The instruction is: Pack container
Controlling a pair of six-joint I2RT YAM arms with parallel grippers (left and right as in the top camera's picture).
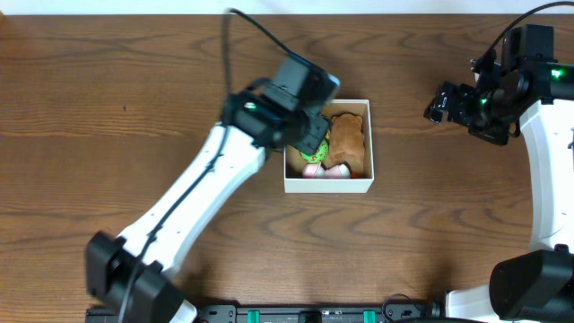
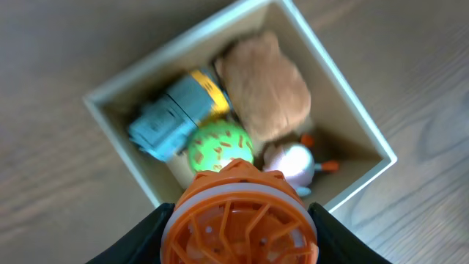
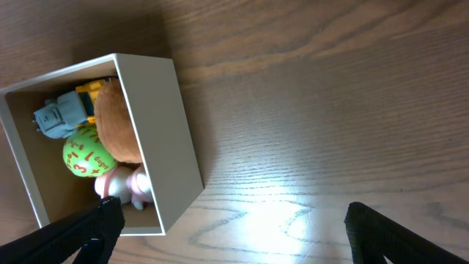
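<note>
Squarely over the left half of the container [image 1: 327, 186], the left gripper [image 1: 309, 135] pinches a round orange lattice toy [image 2: 238, 213] between its dark fingers [image 2: 139, 242], as the left wrist view shows. The container, a square box with white outer walls and a plain brown inside, sits near the middle of the wooden surface [image 1: 108, 108], its top open.

Four toys already lie inside. A brown plush toy [image 2: 264, 88] fills one corner, and a blue-grey toy vehicle [image 2: 172, 117] with a yellow end lies just beside it. A green ball [image 2: 220, 147] flecked with orange touches both, and a small white-and-pink toy [image 2: 292, 163] with orange bits sits against a wall next to the ball. The orange toy hangs above this group and hides part of the container's near wall. It does not touch the toys beneath.

Well apart, toward the right edge of the surface, the right gripper [image 1: 439, 100] hovers over bare wood. The right wrist view shows its fingers [image 3: 73, 238] spread wide with nothing between them, and the container off to one side.
</note>
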